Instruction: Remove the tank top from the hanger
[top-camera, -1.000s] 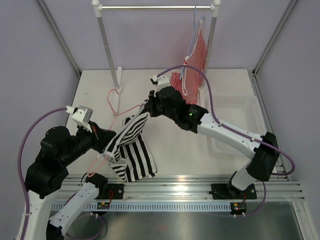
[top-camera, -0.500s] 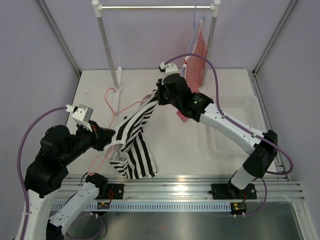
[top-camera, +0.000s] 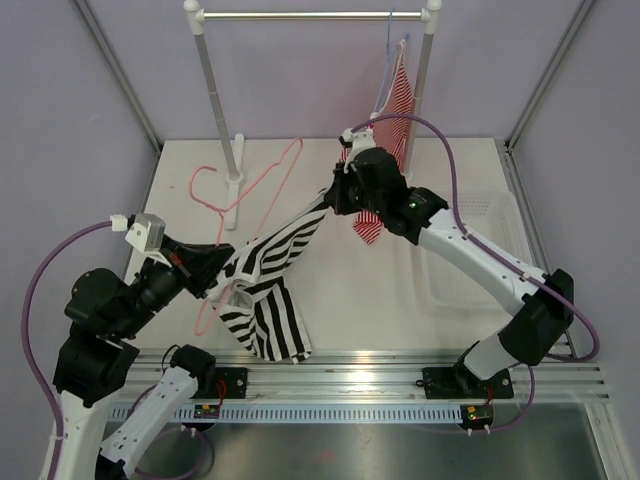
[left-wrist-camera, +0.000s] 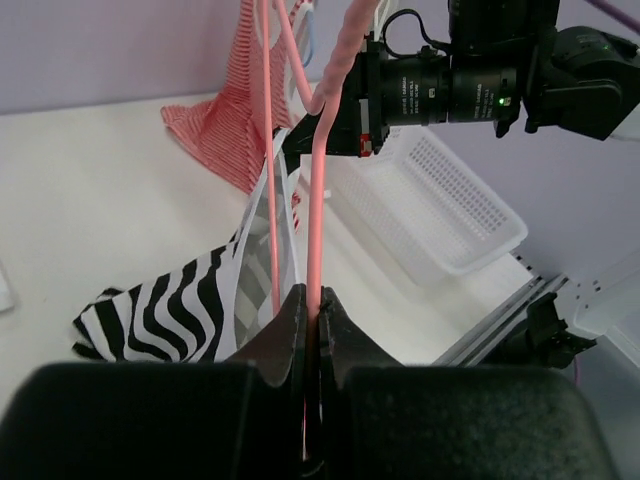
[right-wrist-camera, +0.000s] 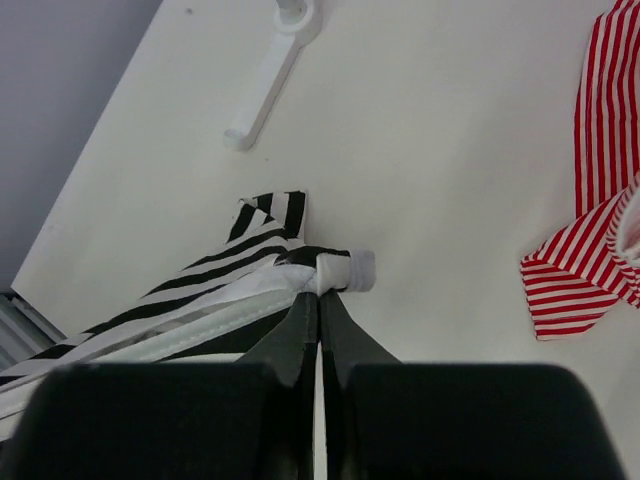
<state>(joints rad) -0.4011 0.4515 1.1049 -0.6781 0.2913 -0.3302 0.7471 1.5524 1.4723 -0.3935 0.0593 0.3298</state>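
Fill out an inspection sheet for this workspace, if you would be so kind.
Surface: white table, no spills seen.
Job's things: striped tank top stretched from the right gripper down to the table; hanger raised at a slant; whether the top is free of it cannot be told.
Clutter: red-striped top on a blue hanger; white basket at the right.
Grippers: left gripper shut on the hanger; right gripper shut on the tank top.
Cables: purple cable looping over each arm.
Surroundings: rack behind, purple walls.

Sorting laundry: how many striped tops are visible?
2: the black-and-white striped fabric tank top at near left, and the red-and-white striped fabric top hanging far right. None seem hidden.
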